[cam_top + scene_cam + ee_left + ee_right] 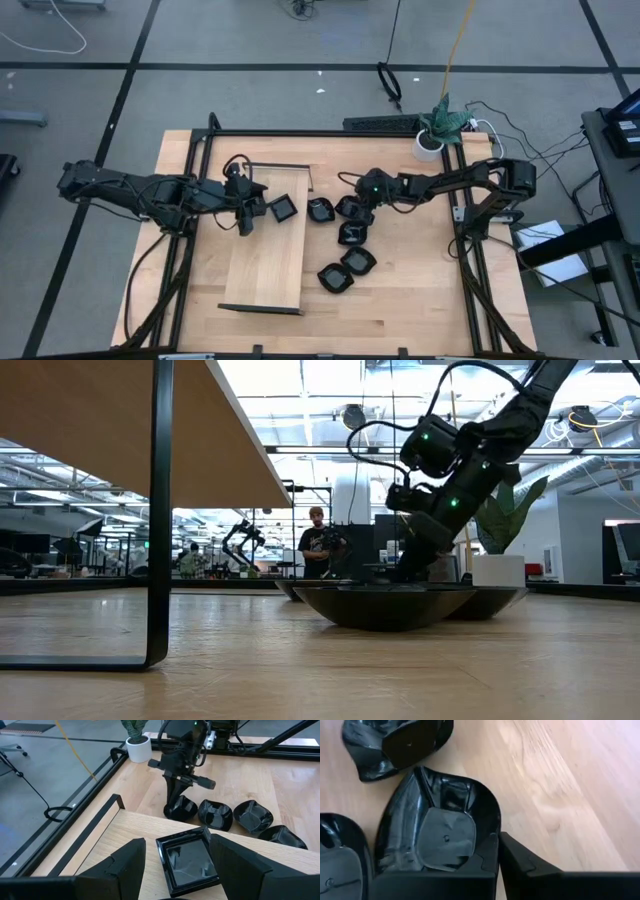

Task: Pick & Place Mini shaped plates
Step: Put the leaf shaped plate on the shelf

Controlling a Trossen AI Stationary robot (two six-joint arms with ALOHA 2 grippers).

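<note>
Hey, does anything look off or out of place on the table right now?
Nothing stands out. One square plate sits flat on the board between the left gripper's open fingers; the other plates lie upright on the table, and the right gripper is shut on one plate's rim.

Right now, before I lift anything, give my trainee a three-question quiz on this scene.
1. True or false: the right pincer is shut on the rim of a black plate.
2. What sits between the left pincer's fingers: A) a square plate, B) an oval plate, C) nothing?
3. What does that square plate rest on?

Key
1. True; the right wrist view shows the fingers pinching the plate's edge.
2. A; the fingers stand on either side of it, apart from it.
3. The pale wooden board.
</note>
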